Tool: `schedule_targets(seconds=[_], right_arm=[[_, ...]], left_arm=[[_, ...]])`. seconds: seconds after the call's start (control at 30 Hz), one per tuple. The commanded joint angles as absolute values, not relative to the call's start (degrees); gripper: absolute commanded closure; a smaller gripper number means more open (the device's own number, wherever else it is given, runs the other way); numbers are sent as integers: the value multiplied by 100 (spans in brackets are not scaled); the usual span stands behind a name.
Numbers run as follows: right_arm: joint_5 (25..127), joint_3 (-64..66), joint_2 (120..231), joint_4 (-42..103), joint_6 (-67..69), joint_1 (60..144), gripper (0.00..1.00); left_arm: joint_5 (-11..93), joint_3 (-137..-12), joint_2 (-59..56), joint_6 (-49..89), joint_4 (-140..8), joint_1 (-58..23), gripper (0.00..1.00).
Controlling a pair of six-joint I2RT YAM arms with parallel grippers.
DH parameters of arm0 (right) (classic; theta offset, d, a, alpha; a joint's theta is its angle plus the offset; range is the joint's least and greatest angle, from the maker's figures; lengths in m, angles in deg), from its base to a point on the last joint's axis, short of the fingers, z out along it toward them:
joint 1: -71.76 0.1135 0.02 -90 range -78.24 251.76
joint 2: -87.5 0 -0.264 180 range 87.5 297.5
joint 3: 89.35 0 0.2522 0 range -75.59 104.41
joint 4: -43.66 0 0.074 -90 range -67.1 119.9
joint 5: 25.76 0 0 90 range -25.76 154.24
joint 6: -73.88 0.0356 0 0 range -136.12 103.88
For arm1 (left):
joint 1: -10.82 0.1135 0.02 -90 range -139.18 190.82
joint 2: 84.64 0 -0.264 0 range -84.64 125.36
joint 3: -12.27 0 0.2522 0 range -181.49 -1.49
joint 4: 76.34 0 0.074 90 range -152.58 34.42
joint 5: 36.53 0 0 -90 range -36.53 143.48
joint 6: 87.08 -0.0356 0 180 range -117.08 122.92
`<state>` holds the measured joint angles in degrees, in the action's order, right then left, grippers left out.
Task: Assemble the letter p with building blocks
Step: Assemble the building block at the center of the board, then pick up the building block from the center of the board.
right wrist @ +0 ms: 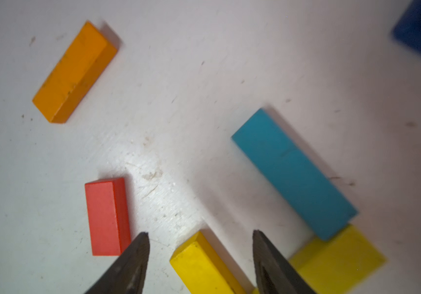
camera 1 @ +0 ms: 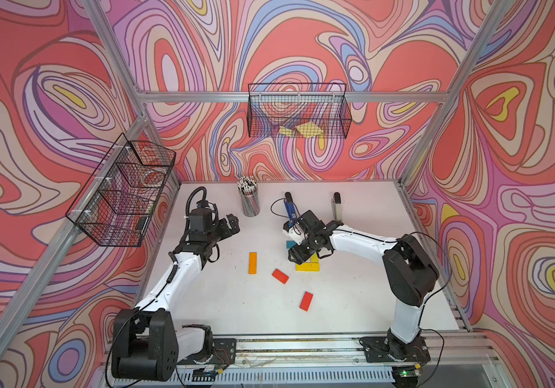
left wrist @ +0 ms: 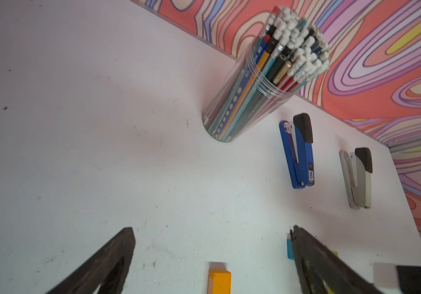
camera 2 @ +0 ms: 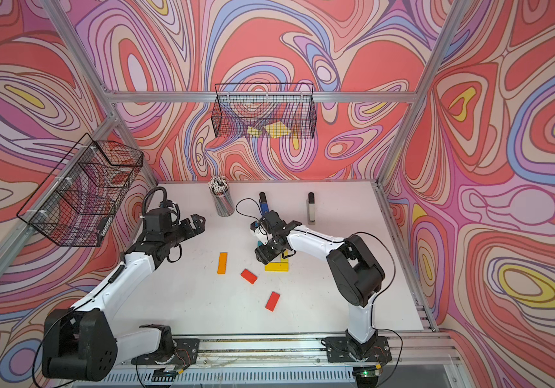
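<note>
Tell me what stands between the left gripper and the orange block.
Nothing visible does. The left gripper hangs open over bare table, and the orange block lies alone; the nearest red block sits past it.
</note>
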<state>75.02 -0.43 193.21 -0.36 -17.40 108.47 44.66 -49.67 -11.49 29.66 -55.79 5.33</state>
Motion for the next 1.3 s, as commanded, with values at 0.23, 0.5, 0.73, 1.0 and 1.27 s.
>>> schedule_targets(seconds=[0.23, 0.5, 0.73, 1.0, 1.27], right_arm=[[7481, -112, 18555, 1040, 241, 9253, 2], [7605, -154, 18370, 865, 477, 8562, 2], [7907, -510, 18225, 1127, 532, 8377, 2], [8284, -638, 18361, 1332, 563, 8318, 2], [8480, -642, 18435, 1415, 567, 8286, 2]], left_arm=[[4459, -4992, -404, 2958, -4402, -437, 2], [4676, -5532, 589, 2965, -3905, -1052, 6], [5046, -5837, 1029, 3042, -3403, -1138, 13], [4975, -5809, 1104, 3158, -3396, -1147, 20], [4955, -5731, 1165, 3270, -3387, -1177, 42]])
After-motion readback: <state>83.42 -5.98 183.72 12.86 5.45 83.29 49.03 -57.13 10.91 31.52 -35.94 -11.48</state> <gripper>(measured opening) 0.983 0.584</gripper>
